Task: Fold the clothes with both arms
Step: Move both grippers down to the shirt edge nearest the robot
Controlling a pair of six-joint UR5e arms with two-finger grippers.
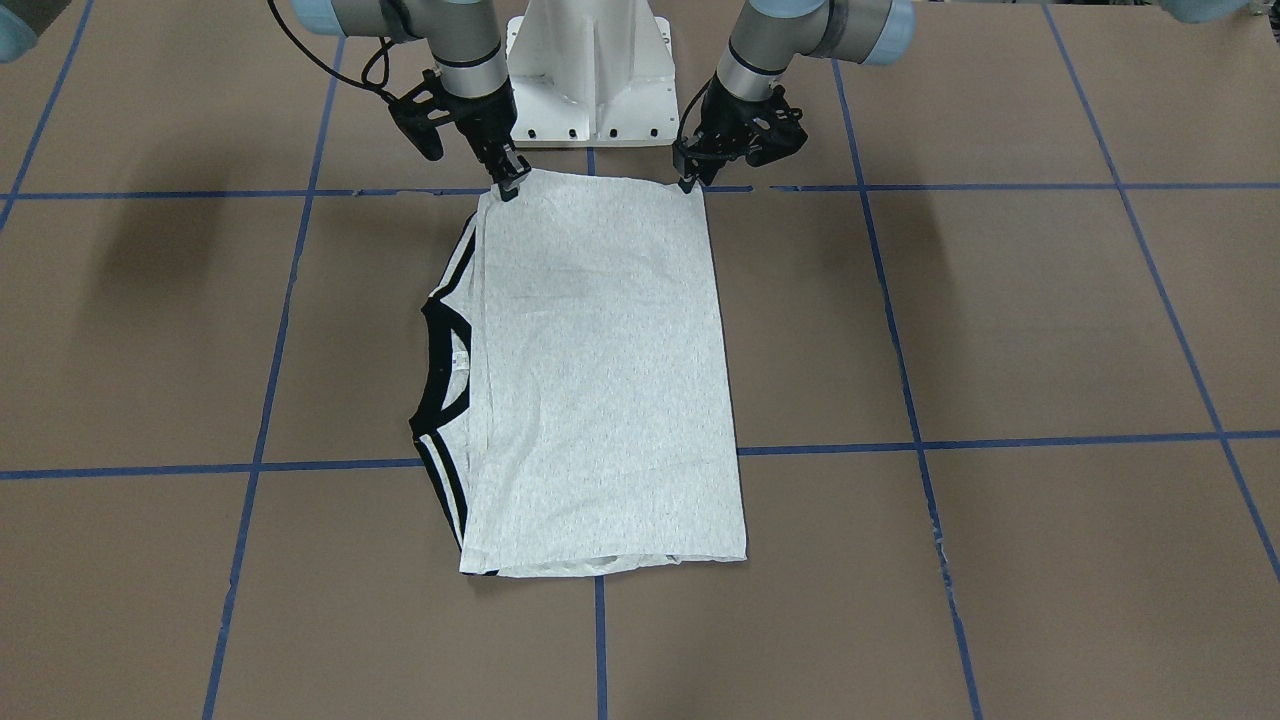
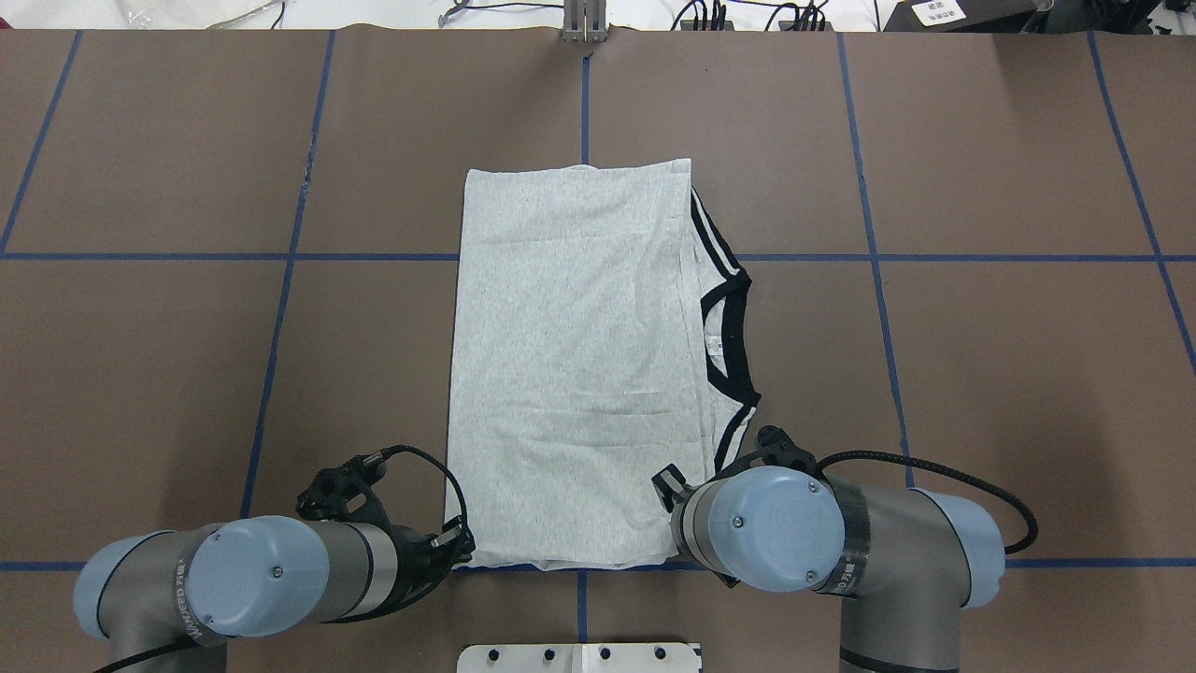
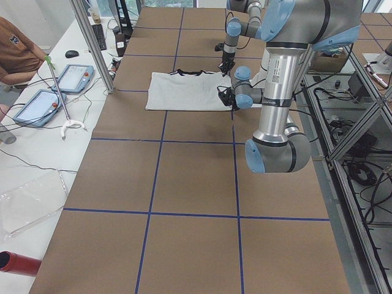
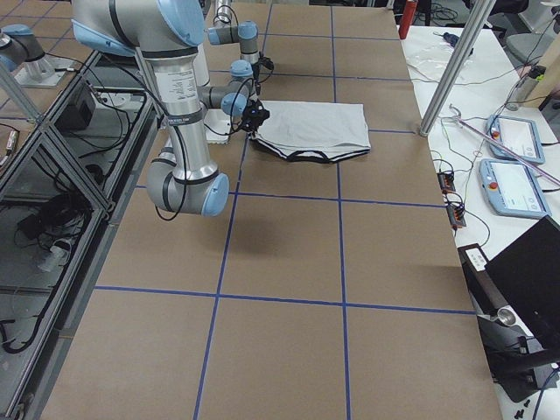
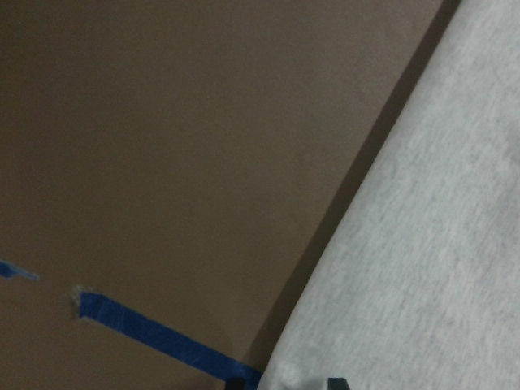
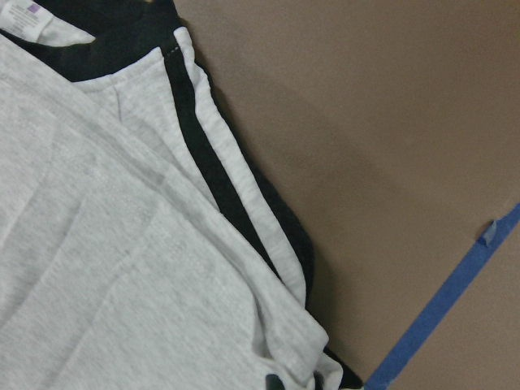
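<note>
The light grey T-shirt (image 1: pixel 600 380) lies folded into a long rectangle on the brown table, print hidden. Its black collar (image 1: pixel 440 365) and striped shoulders stick out on my right side. It also shows in the overhead view (image 2: pixel 570 374). My left gripper (image 1: pixel 688 183) is at the shirt's near left corner, and in the left wrist view (image 5: pixel 284 382) grey cloth sits between its fingertips. My right gripper (image 1: pixel 508 187) is at the near right corner, and in the right wrist view (image 6: pixel 296 380) it pinches the folded edge beside the black stripe (image 6: pixel 219 187). Only the right is shut on the cloth; the left is still closing.
The white pedestal base (image 1: pixel 590 70) stands just behind the shirt's near edge. Blue tape lines (image 1: pixel 1000 440) grid the brown table. Beyond the far edge is a white bench with teach pendants (image 3: pixel 73 76), cables, a red cylinder (image 3: pixel 18 263) and a seated person (image 3: pixel 18 49).
</note>
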